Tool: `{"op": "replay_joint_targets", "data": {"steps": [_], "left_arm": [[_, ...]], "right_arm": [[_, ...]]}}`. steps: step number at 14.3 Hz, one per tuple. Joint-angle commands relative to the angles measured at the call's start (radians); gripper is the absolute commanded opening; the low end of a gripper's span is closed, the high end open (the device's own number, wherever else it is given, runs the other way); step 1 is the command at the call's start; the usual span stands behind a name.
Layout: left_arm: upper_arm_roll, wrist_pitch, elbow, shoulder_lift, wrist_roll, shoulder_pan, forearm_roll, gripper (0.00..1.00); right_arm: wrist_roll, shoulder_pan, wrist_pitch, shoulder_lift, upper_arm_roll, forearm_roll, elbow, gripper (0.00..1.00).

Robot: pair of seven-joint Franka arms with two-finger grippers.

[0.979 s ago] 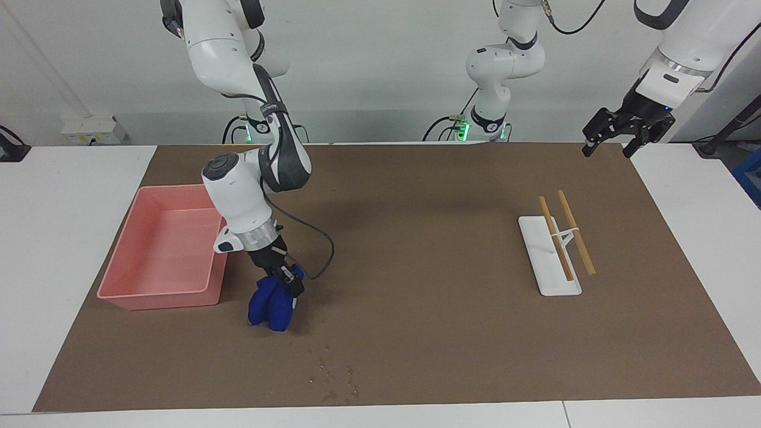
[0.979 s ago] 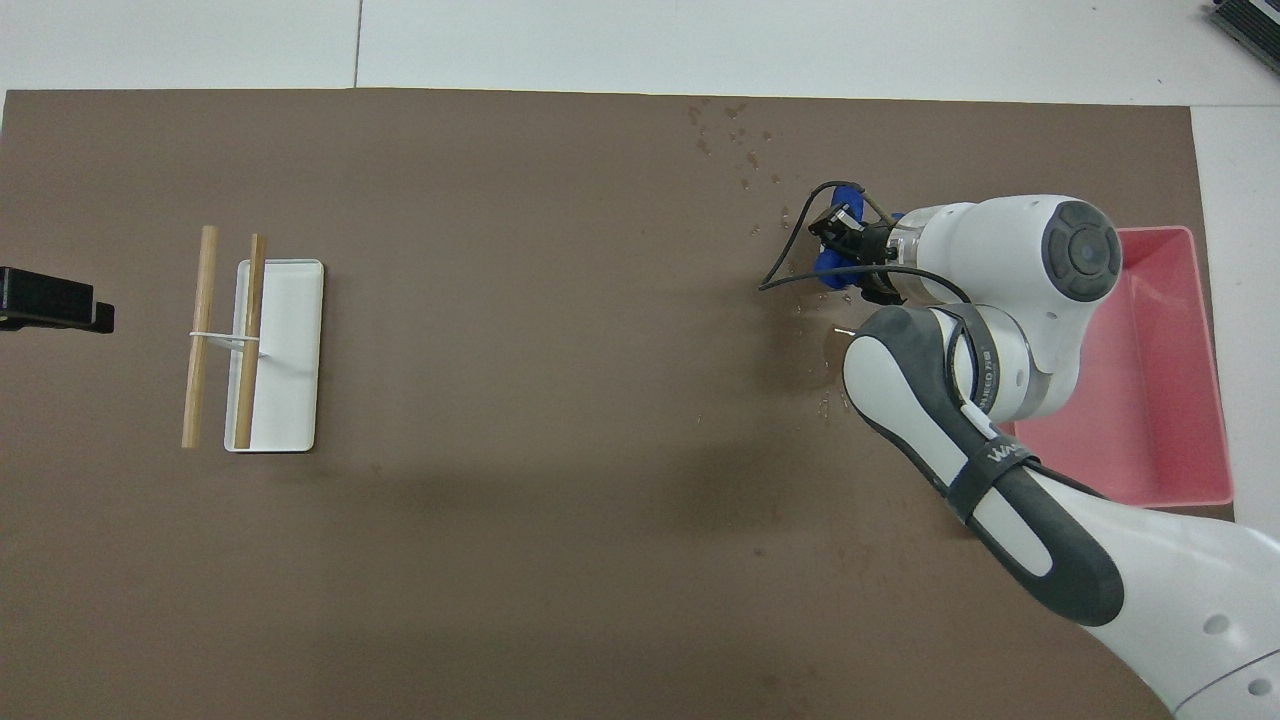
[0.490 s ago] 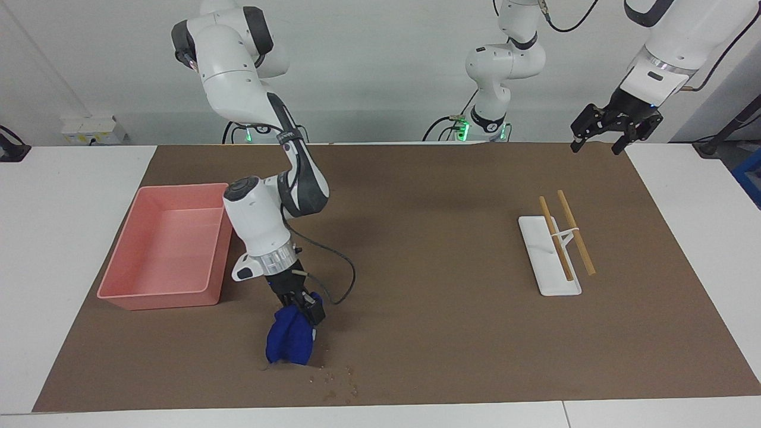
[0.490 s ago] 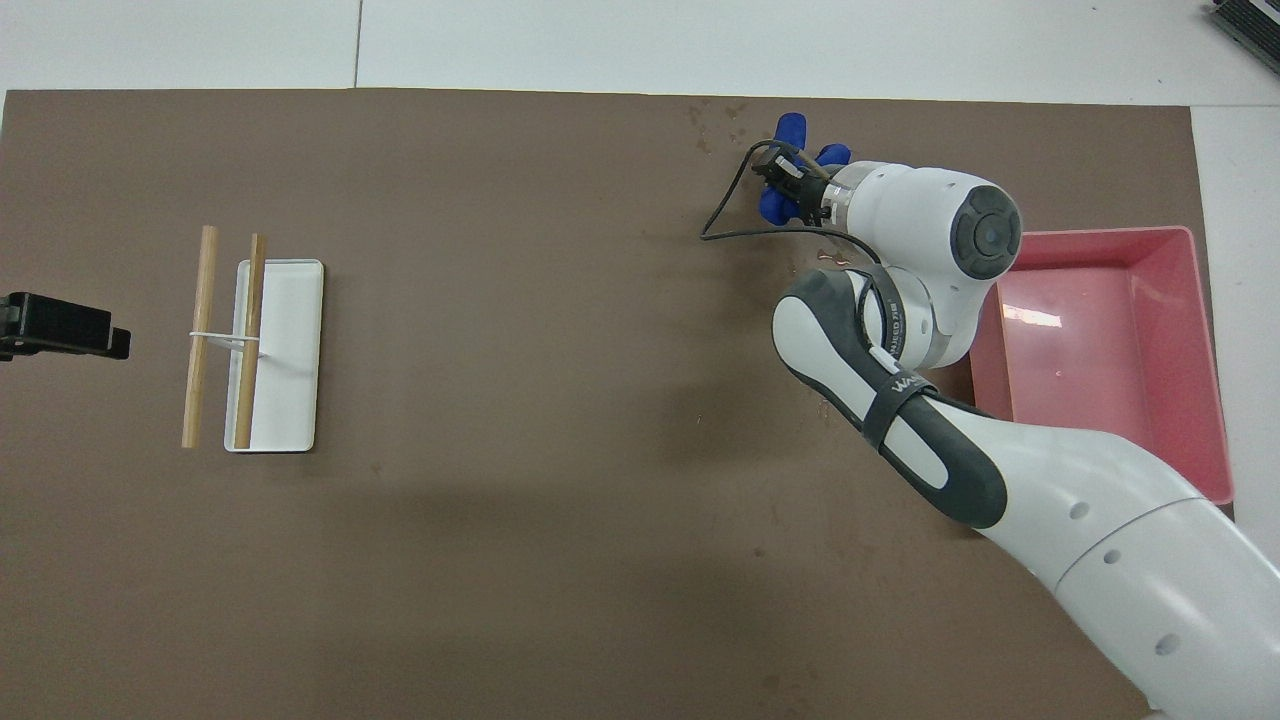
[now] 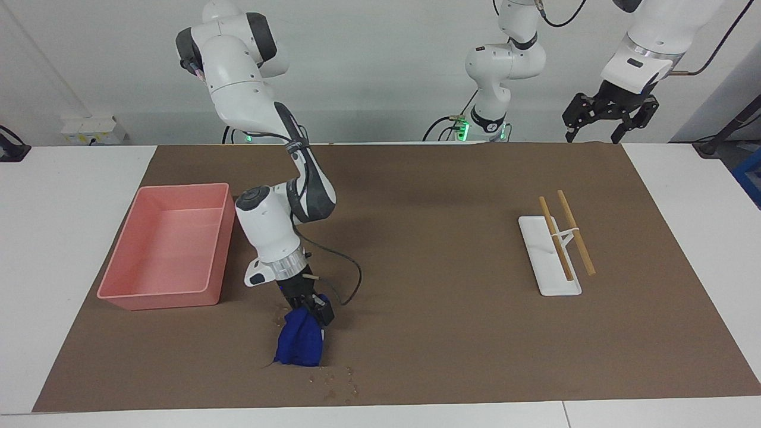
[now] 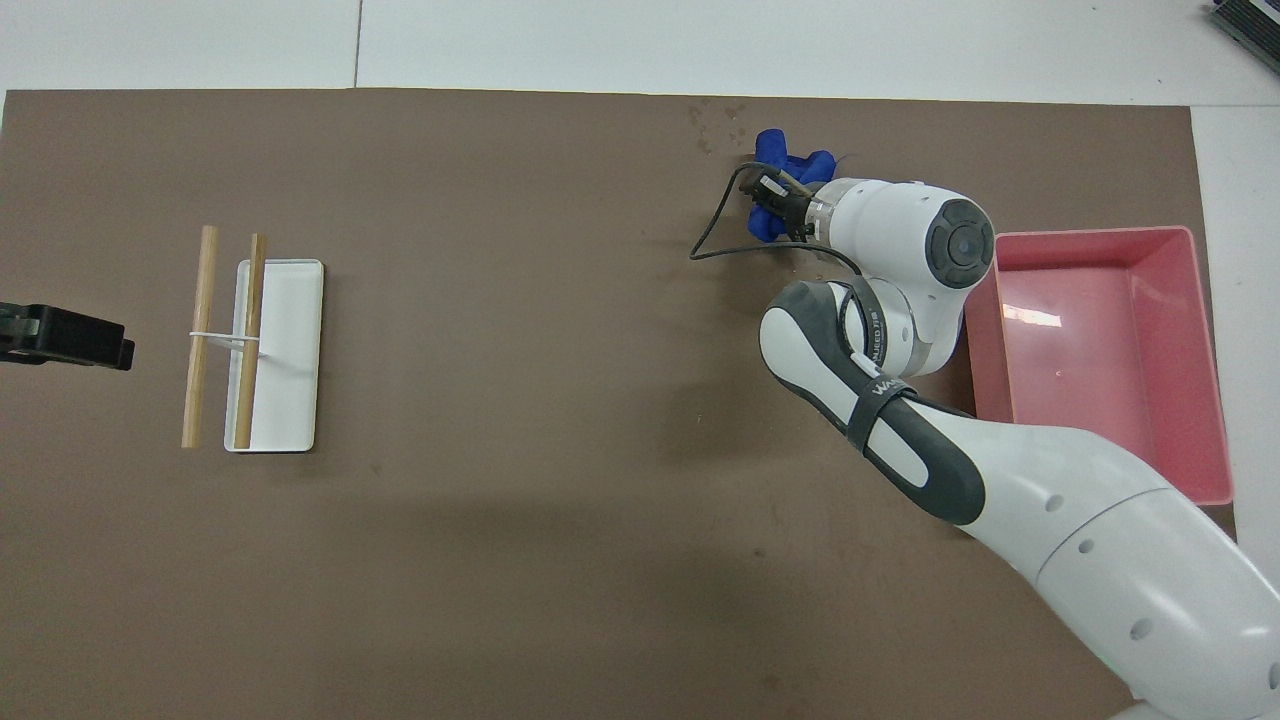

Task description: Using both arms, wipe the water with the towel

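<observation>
pink bin (image 5: 125, 255) bare inside, blue towel (image 5: 300, 345) pressed to brown paper (image 5: 428, 333) beside it

pink plastic, shallow and rectangular, the bin sits at the right arm's end of the table with nothing visible in it but a glare on its floor. the right gripper (image 5: 310, 310) is clamped on the bunched blue towel, whose lower end touches the paper farther from the robots than the bin. the water (image 5: 336, 383), small droplets and dark specks, lies just beside the towel, farther still from the robots, near the paper's edge. a white tray (image 5: 550, 257) toward the left arm's end carries two wooden sticks (image 5: 566, 235) on a small wire stand. the left gripper (image 5: 601, 119) hangs in the air with fingers spread wide, holding nothing, while that arm waits. lettering on the right arm's dark band is too small to read.
</observation>
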Motion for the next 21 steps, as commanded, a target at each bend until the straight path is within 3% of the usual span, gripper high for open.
{"op": "replay_joint_targets", "data": {"steps": [1, 8, 13, 21], "left_arm": [[0.005, 0.01, -0.033, -0.018, -0.007, 0.001, 0.02, 1.0], [0.011, 0.005, -0.037, -0.021, -0.007, 0.001, 0.015, 1.0], [0.011, 0.001, -0.038, -0.021, -0.009, 0.001, 0.015, 1.0], [0.011, 0.001, -0.038, -0.021, -0.009, 0.001, 0.015, 1.0]], "right_arm": [[-0.013, -0.017, -0.012, -0.046, 0.009, 0.004, -0.082, 0.0], [0.261, -0.049, -0.317, -0.112, 0.004, 0.004, -0.09, 0.0], [0.285, -0.086, -0.514, -0.152, 0.004, 0.004, -0.119, 0.0], [0.242, -0.097, -0.638, -0.299, 0.006, 0.004, -0.32, 0.0]]}}
